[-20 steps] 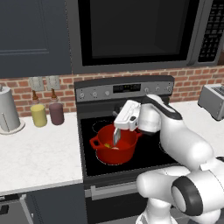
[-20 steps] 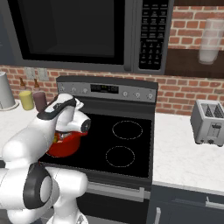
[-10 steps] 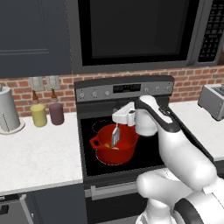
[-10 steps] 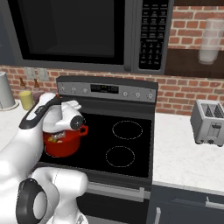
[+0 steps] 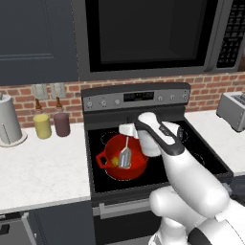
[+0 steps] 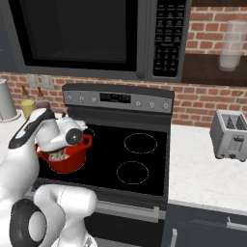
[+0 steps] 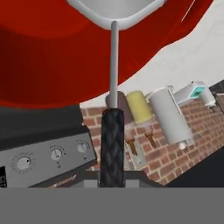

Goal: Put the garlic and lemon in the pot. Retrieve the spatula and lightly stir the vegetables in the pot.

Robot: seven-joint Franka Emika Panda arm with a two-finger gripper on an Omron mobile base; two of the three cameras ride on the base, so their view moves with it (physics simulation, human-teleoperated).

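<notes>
Red pot (image 5: 122,160) sits on the front left burner of the stove (image 5: 143,158), seen from the left base view. Lemon (image 5: 115,161) lies inside it, at the left of the bowl; a pale lump beside the spatula head in the right base view may be the garlic (image 6: 60,155), too small to be sure.

Gripper (image 5: 128,130) hangs over the pot's back rim, jaws closed on the spatula's black handle. Spatula (image 5: 126,154) points down from it, tilted slightly, silver head inside the pot. Whether the head touches the lemon cannot be told.

Hand view: handle (image 7: 112,146) runs up from the bottom centre, thin metal neck continuing to the head at the top edge, with red pot wall (image 7: 52,65) behind.

On the counter (image 5: 43,167) left of the stove: yellow jar (image 5: 42,126), dark maroon jar (image 5: 61,124), paper towel roll (image 5: 8,125), all against the brick wall. Toaster (image 6: 230,135) stands on the counter right of the stove. Microwave (image 5: 143,36) hangs above.
</notes>
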